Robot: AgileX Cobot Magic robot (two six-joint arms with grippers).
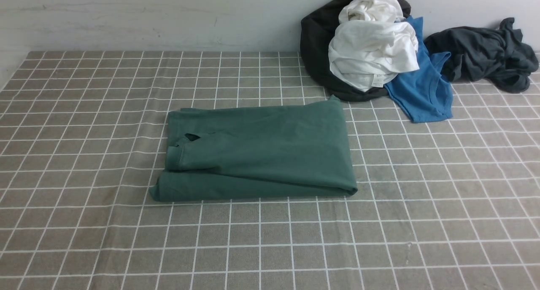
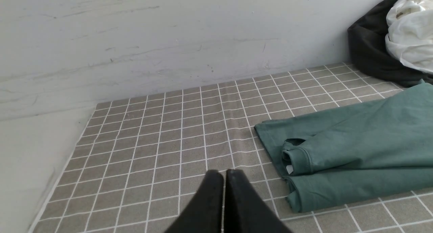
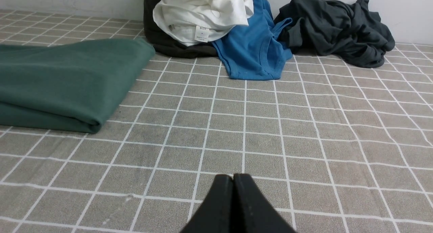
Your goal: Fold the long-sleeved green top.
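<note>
The green long-sleeved top [image 1: 257, 151] lies folded into a flat rectangle in the middle of the checked tablecloth, its ribbed neck at the left end. In the left wrist view the top [image 2: 358, 145] shows its neck opening and a bit of white label. My left gripper [image 2: 225, 173] is shut and empty, off the top's left end and apart from it. My right gripper [image 3: 233, 177] is shut and empty, off the top's [image 3: 67, 80] right end, over bare cloth. Neither gripper shows in the front view.
A pile of clothes sits at the back right against the wall: a black garment [image 1: 316, 41], a white one [image 1: 373, 49], a bright blue T-shirt [image 1: 422, 87] and a dark grey garment [image 1: 485, 54]. The tablecloth's left edge [image 2: 67, 158] meets a pale surface.
</note>
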